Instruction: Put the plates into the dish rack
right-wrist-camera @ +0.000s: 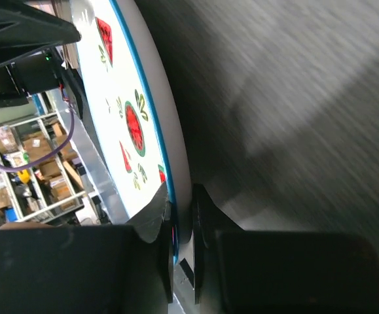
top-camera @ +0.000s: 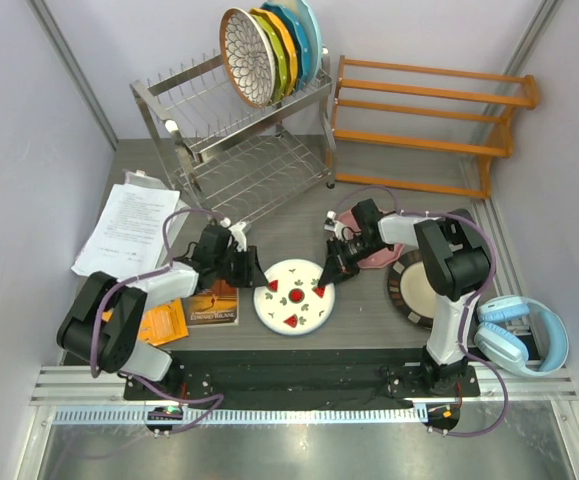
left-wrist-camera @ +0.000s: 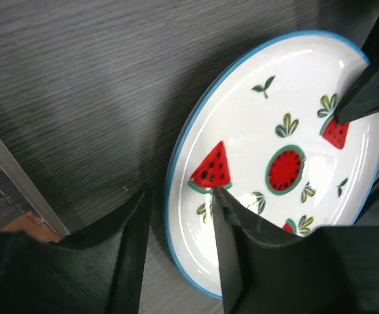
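The watermelon plate point(top-camera: 294, 295) lies on the dark table between my two grippers. My right gripper point(top-camera: 327, 272) is shut on its right rim, one finger above and one below, as the right wrist view point(right-wrist-camera: 180, 204) shows. My left gripper point(top-camera: 254, 270) is open at the left rim point(left-wrist-camera: 176, 163); one finger point(left-wrist-camera: 131, 248) is over the table, the other point(left-wrist-camera: 232, 248) over the plate. The pink polka-dotted plate point(top-camera: 377, 250) lies under my right arm. The dark brown-rimmed plate point(top-camera: 412, 290) lies right of it. The petal-pattern plate point(top-camera: 246, 57) stands in the top tier of the steel dish rack point(top-camera: 219, 135).
Yellow-green point(top-camera: 274, 50), orange point(top-camera: 287, 42) and blue point(top-camera: 304, 35) plates stand behind the petal plate. An orange wooden shelf point(top-camera: 429, 125) stands at the back right. Papers point(top-camera: 134, 225), a book point(top-camera: 214, 300) and an orange booklet point(top-camera: 159, 322) lie left. Blue headphones point(top-camera: 524, 335) lie right.
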Controlling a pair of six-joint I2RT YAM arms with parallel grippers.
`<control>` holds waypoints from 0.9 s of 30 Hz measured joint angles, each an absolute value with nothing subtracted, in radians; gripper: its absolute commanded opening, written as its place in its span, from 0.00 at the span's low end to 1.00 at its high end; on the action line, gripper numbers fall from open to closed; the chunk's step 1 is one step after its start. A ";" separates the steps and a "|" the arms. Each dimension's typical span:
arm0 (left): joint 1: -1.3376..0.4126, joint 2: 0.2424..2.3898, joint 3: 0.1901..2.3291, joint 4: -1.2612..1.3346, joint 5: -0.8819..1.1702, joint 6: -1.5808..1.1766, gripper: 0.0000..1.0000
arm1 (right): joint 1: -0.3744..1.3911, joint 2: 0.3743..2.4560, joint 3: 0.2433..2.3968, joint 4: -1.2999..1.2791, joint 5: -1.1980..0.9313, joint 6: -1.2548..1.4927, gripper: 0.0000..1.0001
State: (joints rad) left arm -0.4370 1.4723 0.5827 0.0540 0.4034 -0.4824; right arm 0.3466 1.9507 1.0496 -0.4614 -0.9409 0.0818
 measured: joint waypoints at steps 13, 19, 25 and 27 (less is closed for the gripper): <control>-0.475 0.934 0.741 -0.310 0.318 -0.085 0.75 | 0.322 1.712 1.288 -0.819 -0.724 -0.191 0.01; -0.491 0.583 0.744 -0.358 0.156 0.101 0.80 | 0.306 1.570 1.508 -0.906 -0.631 -0.212 0.01; -0.480 0.597 0.735 -0.365 -0.048 0.245 0.89 | 0.307 1.531 1.855 -0.958 -0.568 -0.208 0.01; -0.476 0.600 0.728 -0.359 -0.088 0.268 0.90 | 0.307 1.531 1.966 -0.949 -0.544 -0.194 0.01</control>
